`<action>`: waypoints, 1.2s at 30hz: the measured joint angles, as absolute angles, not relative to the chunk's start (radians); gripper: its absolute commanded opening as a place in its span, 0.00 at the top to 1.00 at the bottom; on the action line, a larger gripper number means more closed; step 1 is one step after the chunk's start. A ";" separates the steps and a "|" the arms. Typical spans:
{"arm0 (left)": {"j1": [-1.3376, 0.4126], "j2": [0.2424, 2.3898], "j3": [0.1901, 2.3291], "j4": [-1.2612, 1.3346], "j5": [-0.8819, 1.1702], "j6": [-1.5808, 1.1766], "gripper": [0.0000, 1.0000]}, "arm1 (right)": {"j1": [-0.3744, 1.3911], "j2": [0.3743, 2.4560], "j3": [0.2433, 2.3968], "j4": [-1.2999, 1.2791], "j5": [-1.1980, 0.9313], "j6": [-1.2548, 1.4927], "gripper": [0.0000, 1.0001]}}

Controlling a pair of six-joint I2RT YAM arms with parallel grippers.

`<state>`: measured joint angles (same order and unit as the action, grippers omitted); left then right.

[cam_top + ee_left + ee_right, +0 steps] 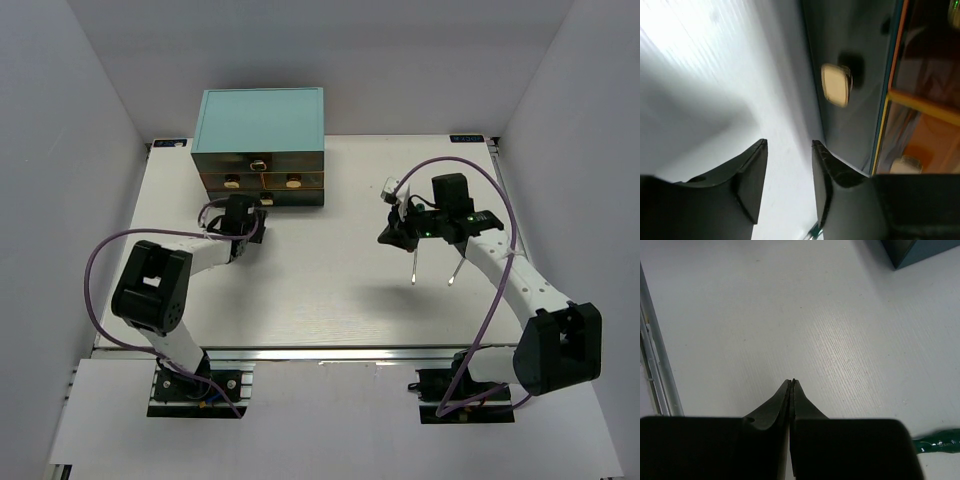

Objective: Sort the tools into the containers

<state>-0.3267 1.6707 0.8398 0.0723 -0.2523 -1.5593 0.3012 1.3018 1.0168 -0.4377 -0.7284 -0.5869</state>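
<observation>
A: At the upper left of the overhead view stands the teal-topped cabinet [262, 118], its drawers [262, 182] facing the arms; the left tool [789, 145] sits just in front of the lower ones, fingers spread and holding nothing.

B: So the step looks like opening a drawer; how to do it well?

A: In the left wrist view the pale knob [836, 85] lies above and to the right of the gap. I would shift until it sits between the fingers, pinch it squarely, then pull straight back; a skewed pull could jam the drawer or drag the cabinet.

B: And the screwdrivers?

A: Two slim screwdrivers [414, 268] lie on the surface [320, 300] right of centre, thin shafts pointing down-frame; one green handle [937, 446] shows at the lower right of the right wrist view.

B: The right tool?

A: The right tool [791, 384] hangs near them, fingers pressed together with nothing between. It is well apart from the cabinet, so nothing blocks the left arm; only a second knob [905, 164] stands close by.
</observation>
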 measured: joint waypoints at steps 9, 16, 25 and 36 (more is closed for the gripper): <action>-0.228 1.772 0.874 0.193 -0.196 -1.539 0.43 | 0.300 1.319 1.017 -0.439 -0.727 -0.603 0.98; -0.218 1.851 0.940 0.260 -0.132 -1.519 0.44 | 0.297 1.322 1.017 -0.439 -0.718 -0.609 0.99; -0.218 1.908 0.997 0.252 -0.094 -1.511 0.50 | 0.292 1.340 1.017 -0.445 -0.710 -0.613 0.99; -0.218 1.909 1.045 0.201 -0.091 -1.519 0.80 | 0.287 1.344 1.017 -0.454 -0.708 -0.622 0.99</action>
<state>-0.2176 1.9091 1.0451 0.2008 -0.0906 -1.5192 0.2874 1.3437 1.0168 -0.4538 -0.7082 -0.6220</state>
